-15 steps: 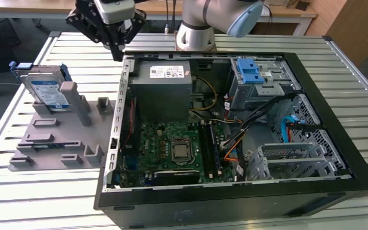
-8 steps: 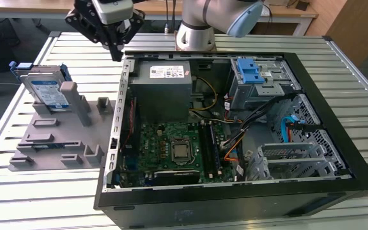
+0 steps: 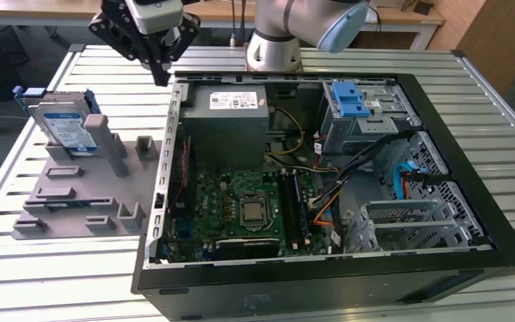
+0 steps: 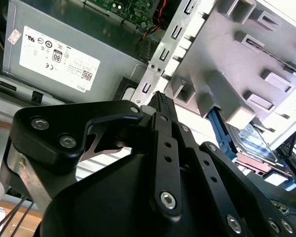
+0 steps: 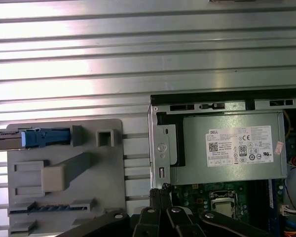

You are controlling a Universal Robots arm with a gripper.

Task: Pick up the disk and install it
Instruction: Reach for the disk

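The disk [image 3: 65, 129] stands on edge in the upper left of the exterior view, slotted upright into the far end of a grey moulded fixture [image 3: 78, 201]. Its white-and-blue label faces the camera and its blue carrier frame shows along the top edge. In the first wrist view the disk [image 5: 44, 137] is seen edge-on as a blue strip at one corner of the fixture [image 5: 113, 173]. In the second wrist view the disk [image 4: 254, 140] lies beyond the fixture's grey blocks [image 4: 227, 59]. The gripper [image 3: 161, 79] hangs at the top of the exterior view, to the disk's right and well apart from it, tips pointing down near the back corner of the open black computer case [image 3: 329, 282]. Its fingers are drawn together to a narrow point with nothing between them, and both wrist views show the gripper [image 4: 160, 98] [image 5: 160, 191] the same way. Just inside that corner of the case sits the grey power supply [image 3: 231, 121] with its white sticker, and the green motherboard [image 3: 239, 201] lies below it in the frame. A silver perforated cage [image 3: 374, 117] with a blue latch [image 3: 349, 100] occupies the case's upper right. Fixture and case rest side by side on a slatted metal table [image 3: 61, 282], and the arm's pale base [image 3: 275, 40] stands behind the case at the top centre.
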